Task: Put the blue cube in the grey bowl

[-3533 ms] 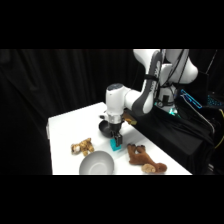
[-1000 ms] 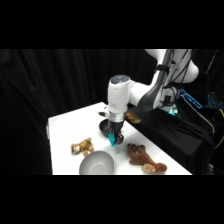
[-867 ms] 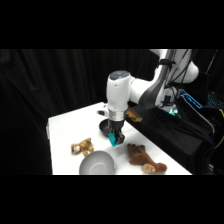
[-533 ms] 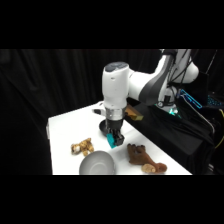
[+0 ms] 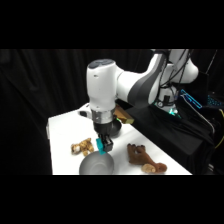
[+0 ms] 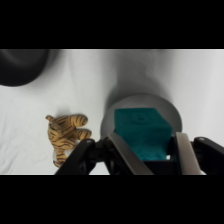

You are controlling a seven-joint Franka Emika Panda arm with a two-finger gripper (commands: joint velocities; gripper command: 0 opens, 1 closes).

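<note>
I have the cube (image 6: 141, 133) clamped in the gripper (image 6: 146, 150), hovering over the bowl (image 6: 167, 111); next I lower slightly and release.

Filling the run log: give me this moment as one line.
phase: carry | gripper: shut on cube | cube: above grey bowl, not released | nearby: toy tiger, black bowl
</note>
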